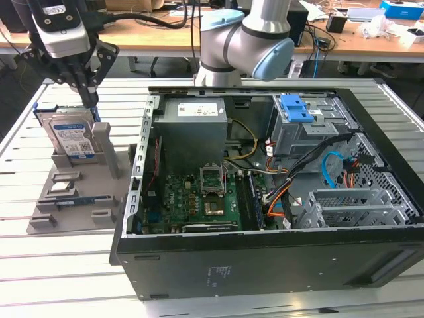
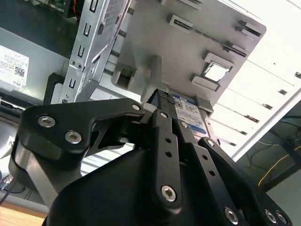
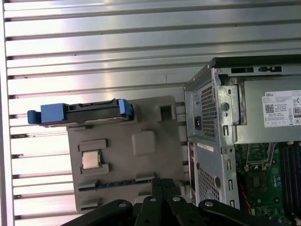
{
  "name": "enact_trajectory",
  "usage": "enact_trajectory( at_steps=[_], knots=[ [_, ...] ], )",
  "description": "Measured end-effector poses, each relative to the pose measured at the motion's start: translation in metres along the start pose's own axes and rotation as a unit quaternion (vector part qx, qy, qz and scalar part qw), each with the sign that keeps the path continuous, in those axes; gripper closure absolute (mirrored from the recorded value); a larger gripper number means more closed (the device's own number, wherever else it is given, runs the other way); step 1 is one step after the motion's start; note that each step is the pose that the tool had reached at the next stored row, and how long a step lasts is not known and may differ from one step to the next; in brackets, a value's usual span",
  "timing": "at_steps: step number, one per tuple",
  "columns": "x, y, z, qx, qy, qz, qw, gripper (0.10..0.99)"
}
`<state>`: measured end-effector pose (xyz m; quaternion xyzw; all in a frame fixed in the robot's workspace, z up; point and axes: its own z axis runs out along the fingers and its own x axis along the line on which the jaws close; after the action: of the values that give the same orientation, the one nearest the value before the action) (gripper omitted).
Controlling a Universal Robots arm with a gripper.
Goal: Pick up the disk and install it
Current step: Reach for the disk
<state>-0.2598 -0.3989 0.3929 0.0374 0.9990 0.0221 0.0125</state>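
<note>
1. Silver-grey metal with a blue-and-white label: the disk (image 1: 71,136) stands upright on its edge in a slot of the grey holder tray (image 1: 99,199), on the slatted table (image 1: 40,278), at the exterior view's left of the open computer case (image 1: 265,265).
2. In the first wrist view the disk (image 3: 80,113) shows edge-on, with its blue bracket at both ends.
3. The gripper (image 1: 91,99) hangs just above the disk's upper edge. Its fingers look pressed together and hold nothing.
4. I judge the step in hand to be the approach for the pick-up; the disk is not yet grasped.
5. To do it well, the fingers should be spread wider than the disk's thin side, centred along the upper edge, and brought straight down without pushing the tray.
6. The drive cage with the blue latch (image 1: 298,109) inside the case looks unoccupied.
</note>
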Motion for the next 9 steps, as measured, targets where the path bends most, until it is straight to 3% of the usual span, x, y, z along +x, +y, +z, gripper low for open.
enact_trajectory(
  at_steps=[9],
  knots=[
    [0.0153,-0.0012,-0.0004,0.0,0.0,0.0,1.0,0.984]
  ],
)
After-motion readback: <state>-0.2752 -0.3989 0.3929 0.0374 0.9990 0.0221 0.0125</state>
